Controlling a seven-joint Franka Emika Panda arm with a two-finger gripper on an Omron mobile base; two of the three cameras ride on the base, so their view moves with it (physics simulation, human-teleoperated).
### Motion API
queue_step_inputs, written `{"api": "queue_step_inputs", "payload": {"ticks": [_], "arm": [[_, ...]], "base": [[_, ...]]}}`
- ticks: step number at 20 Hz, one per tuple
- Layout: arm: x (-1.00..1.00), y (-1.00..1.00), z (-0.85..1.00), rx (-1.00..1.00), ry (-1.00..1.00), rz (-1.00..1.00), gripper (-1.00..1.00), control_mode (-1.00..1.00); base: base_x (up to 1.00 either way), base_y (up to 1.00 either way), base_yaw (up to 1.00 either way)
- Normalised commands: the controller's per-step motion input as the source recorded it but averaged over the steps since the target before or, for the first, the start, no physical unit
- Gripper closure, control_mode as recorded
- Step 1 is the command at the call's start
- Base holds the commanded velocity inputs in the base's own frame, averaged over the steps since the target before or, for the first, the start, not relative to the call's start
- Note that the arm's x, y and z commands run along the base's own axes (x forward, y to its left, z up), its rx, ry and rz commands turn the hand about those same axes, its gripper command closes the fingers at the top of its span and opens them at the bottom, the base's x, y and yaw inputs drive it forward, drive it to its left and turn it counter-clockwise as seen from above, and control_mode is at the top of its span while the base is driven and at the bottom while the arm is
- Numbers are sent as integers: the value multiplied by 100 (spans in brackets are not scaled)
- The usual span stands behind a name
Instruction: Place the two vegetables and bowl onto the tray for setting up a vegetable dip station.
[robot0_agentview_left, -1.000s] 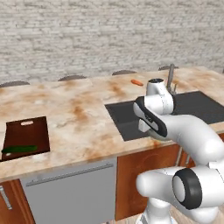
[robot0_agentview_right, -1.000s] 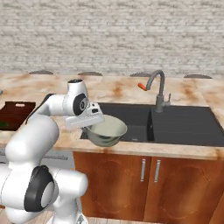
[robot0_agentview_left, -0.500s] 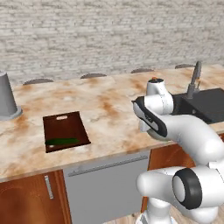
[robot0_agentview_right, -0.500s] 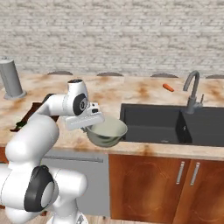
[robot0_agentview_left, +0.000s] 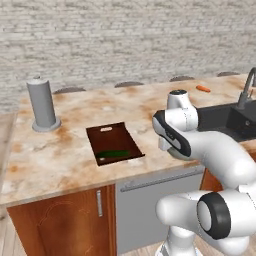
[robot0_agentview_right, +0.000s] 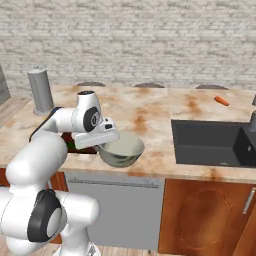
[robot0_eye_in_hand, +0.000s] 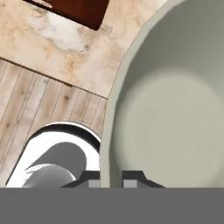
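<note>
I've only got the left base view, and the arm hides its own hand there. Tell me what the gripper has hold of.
Observer: The gripper is shut on the rim of the round, deep, pale grey-green bowl; the hand view shows a finger on each side of the rim.
Operator: Now give me the bowl's place against the tray.
Observer: It is not over the tray. In the hand view the bowl hangs at the front edge of the marbled counter, with wooden floor beneath part of it, and the near corner of the flat dark reddish-brown wooden tray lies apart from it.
</note>
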Motion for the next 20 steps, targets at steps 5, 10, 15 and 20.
{"api": "queue_step_inputs", "payload": {"ticks": [5, 10, 15, 20], "arm": [[0, 0, 0, 0, 0, 0, 100, 100], [0, 0, 0, 0, 0, 0, 100, 100], [0, 0, 0, 0, 0, 0, 100, 100], [0, 0, 0, 0, 0, 0, 100, 100]], "base": [[15, 57, 0], [23, 46, 0], [31, 25, 0], [41, 15, 0]]}}
